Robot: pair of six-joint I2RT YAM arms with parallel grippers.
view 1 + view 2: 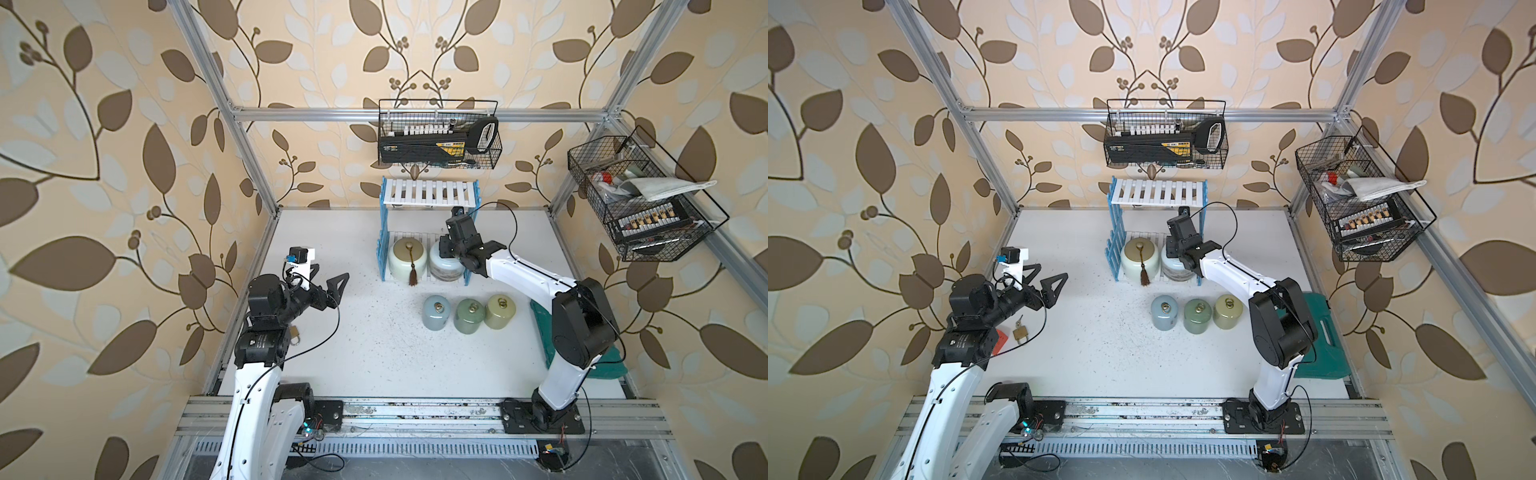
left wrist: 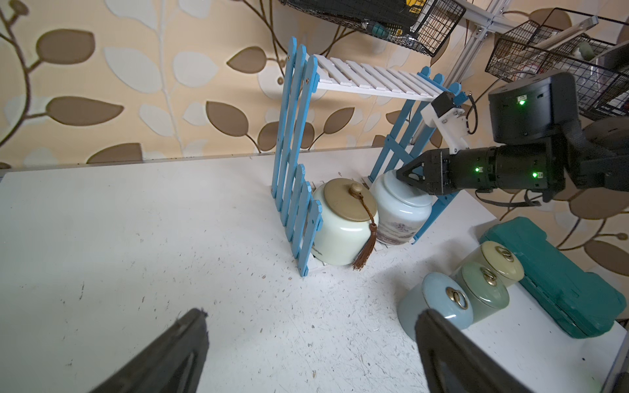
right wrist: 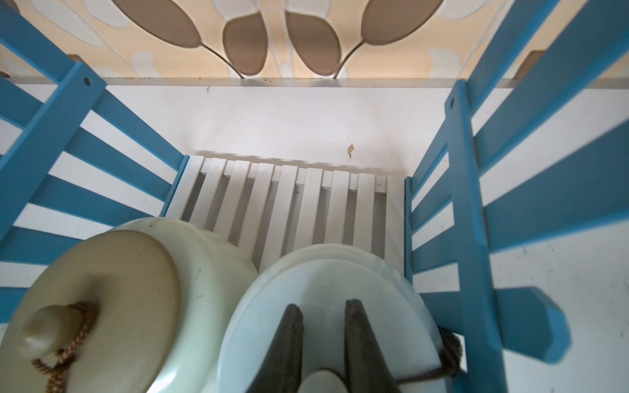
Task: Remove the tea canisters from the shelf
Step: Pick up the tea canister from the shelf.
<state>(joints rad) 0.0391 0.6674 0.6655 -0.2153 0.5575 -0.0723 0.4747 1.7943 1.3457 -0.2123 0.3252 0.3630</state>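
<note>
Right tool (image 3: pixel 323 306) was clamped on the white-blue canister (image 2: pixel 401 211) at its lid knob, inside the shelf (image 2: pixel 367 80). Cream canister (image 2: pixel 340 234) sat just beside it. Left tool (image 1: pixel 328 277) was apart, empty.

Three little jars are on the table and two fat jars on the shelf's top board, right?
No, the two fat jars sit on the shelf's bottom board; the left wrist view shows it. The little jars are on the table.

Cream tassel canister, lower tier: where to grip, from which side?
Pinch the lid knob of the cream canister, coming down from the open front. Its body looks too wide, and the shelf's picket side and the white-blue canister flank it.
</note>
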